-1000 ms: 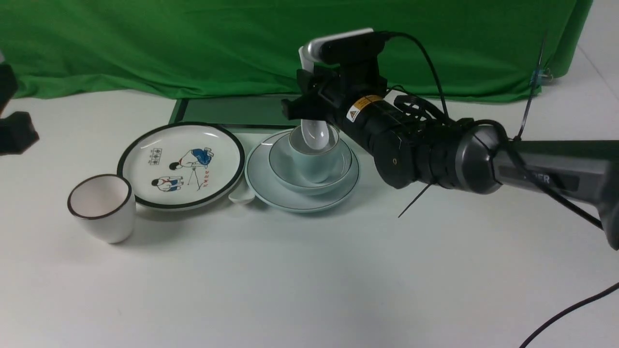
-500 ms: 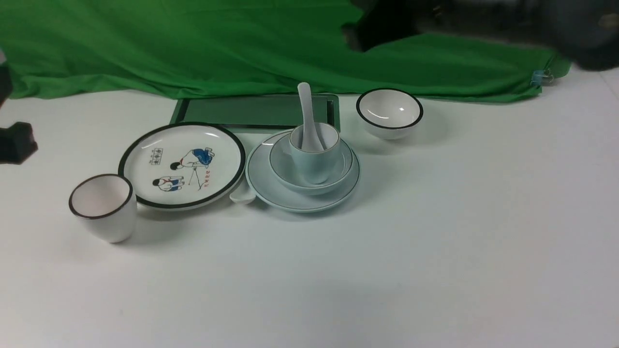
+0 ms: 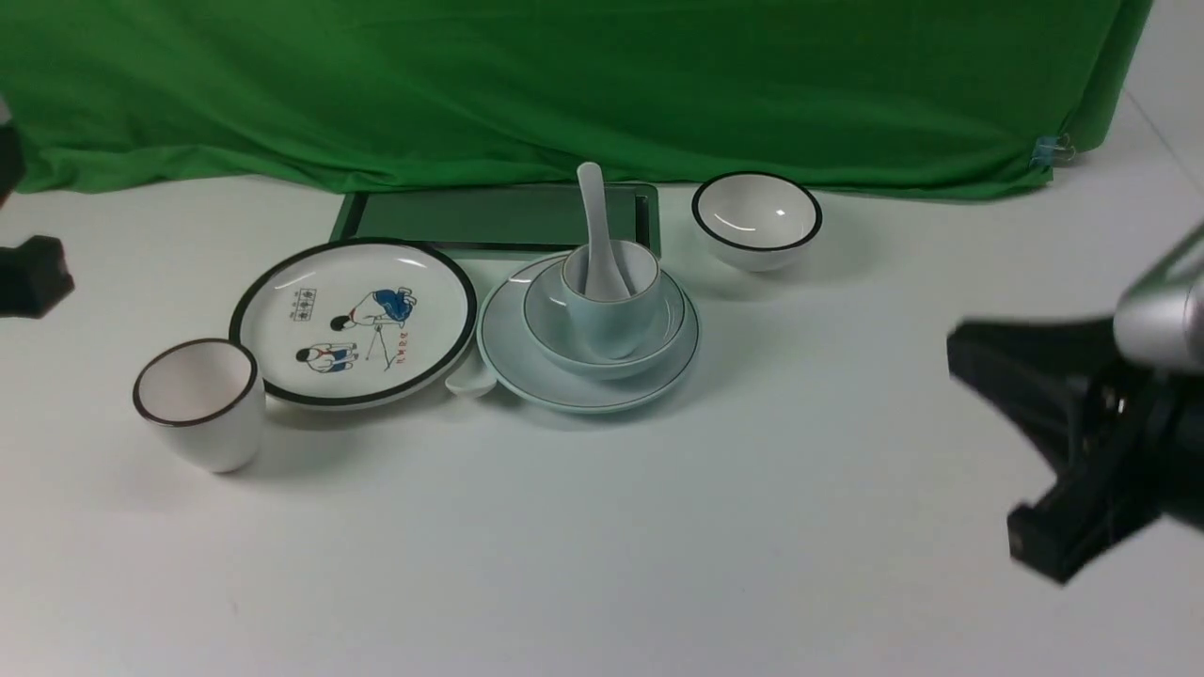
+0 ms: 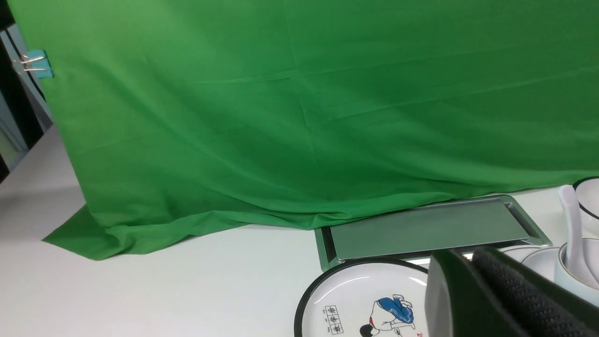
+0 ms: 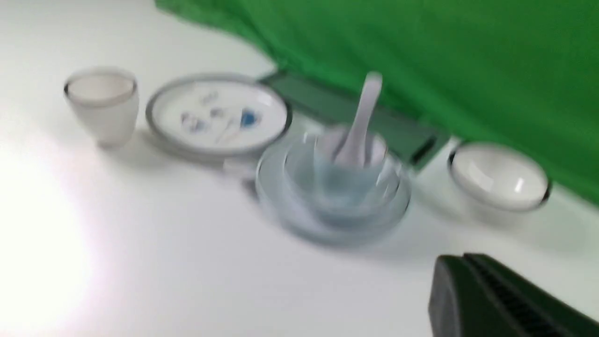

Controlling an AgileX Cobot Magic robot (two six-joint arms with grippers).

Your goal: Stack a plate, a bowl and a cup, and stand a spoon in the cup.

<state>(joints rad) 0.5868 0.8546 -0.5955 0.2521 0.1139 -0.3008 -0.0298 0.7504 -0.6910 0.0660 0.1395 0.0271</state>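
Table [image 3: 602, 564]: spoon [image 3: 594, 221], right tool [image 3: 995, 449] well apart

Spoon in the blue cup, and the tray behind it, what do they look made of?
The spoon looks like glazed white ceramic: thick, glossy, smooth. The tray looks like metal, probably with a brushed finish, judging by its dull grey sheen and shiny raised rim.

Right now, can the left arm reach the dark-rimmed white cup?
Probably yes: the white cup stands on the left side, and only bare table lies between it and the left end effector.
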